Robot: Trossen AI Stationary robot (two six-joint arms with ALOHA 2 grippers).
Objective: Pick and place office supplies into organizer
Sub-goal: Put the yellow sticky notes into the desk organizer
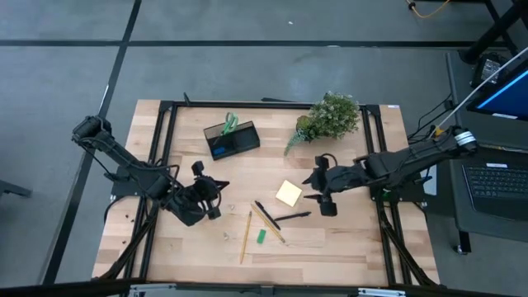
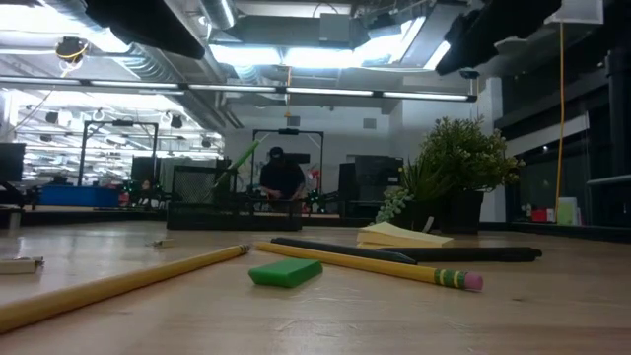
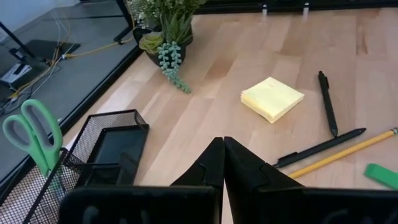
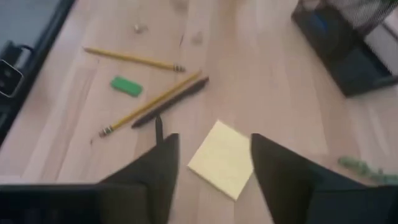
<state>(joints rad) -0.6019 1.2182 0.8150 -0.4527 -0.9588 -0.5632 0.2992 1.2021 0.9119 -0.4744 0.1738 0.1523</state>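
We see right gripper (image 4: 214, 168) spread open above sticky-note pad (image 4: 222, 158), apparently empty; left gripper (image 3: 222, 163) shut, empty, near organizer (image 1: 232, 139)

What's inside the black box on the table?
The organizer holds green-handled scissors standing handles-up in its mesh part, and something small and blue in another compartment. The scissor blades sit behind the mesh, and the compartment bottoms are too dark to see.

Potted plant (image 1: 330, 117) stands upright near the far edge of the wooden tabletop (image 1: 346, 243), toward the far right corner; trailing sprigs hang over the pot's rim. Laptop (image 1: 499, 186) sits off the table's right edge. A person (image 2: 282, 177) is in the room behind.
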